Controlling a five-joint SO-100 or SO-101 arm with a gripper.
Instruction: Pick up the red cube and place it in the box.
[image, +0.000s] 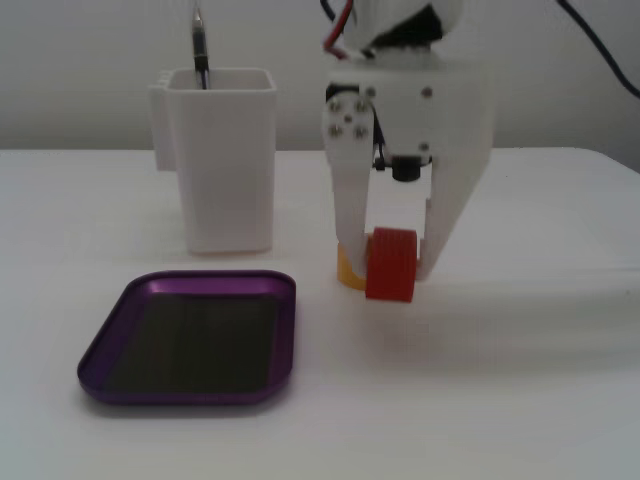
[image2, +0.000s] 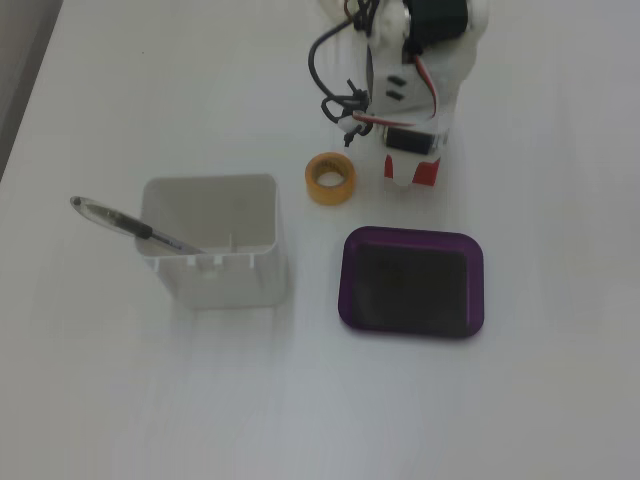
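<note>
in a fixed view the white tool (image: 392, 268) is clamped on the red cube (image: 391, 265), low over the white surface (image: 520, 350), with a yellow tape roll (image: 347, 268) just behind and the purple tray (image: 190, 338) apart at lower left, a white container (image: 221, 160) behind it. in another fixed view the cube (image2: 423, 173) sits beside the tape roll (image2: 330, 179), above the tray (image2: 410, 282); a pen (image2: 130, 227) leans in the container (image2: 213, 240).

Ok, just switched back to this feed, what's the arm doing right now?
The gripper is down at the table with the red cube between its fingers, apparently gripping it; whether it has lifted off the table is hard to tell. The yellow tape roll sits right beside it. The purple box is empty, so the cube is not yet placed. A white container with a pen in it stands to the side, untouched.
</note>
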